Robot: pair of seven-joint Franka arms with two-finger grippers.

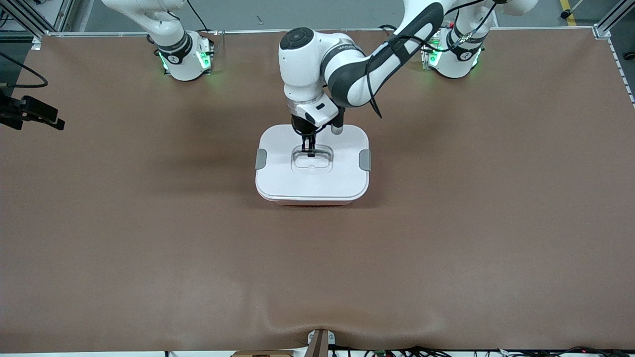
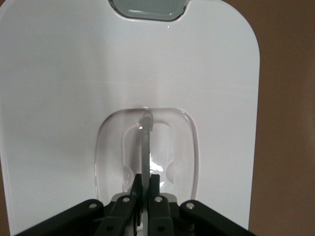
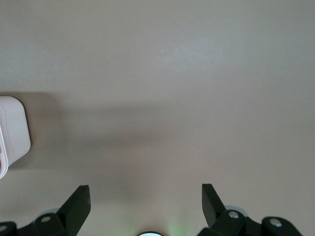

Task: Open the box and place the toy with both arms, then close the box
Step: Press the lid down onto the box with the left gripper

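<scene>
**Left pincer clamped on the box handle; lid just above the tub**

The box sits on the brown bench, about midway between the two arm bases and nearer to the front camera than both. Its white lid is held just above the pale pink tub, with a grey clip on the side toward the right arm's end and another grey clip on the side toward the left arm's end.

The left arm reaches down over the box. The left pincer is in the recessed well at the lid's centre, its fingers closed tight on the thin clear handle, which stands upright between them in the left wrist view.

The right pincer is spread wide and holds nothing. Its wrist view looks down on bare bench, with one corner of the box at the edge of that view; the dark shape at the front view's edge, toward the right arm's end, may be this pincer, though that is hard to confirm. The right arm waits.

The toy is not visible in any view.
</scene>
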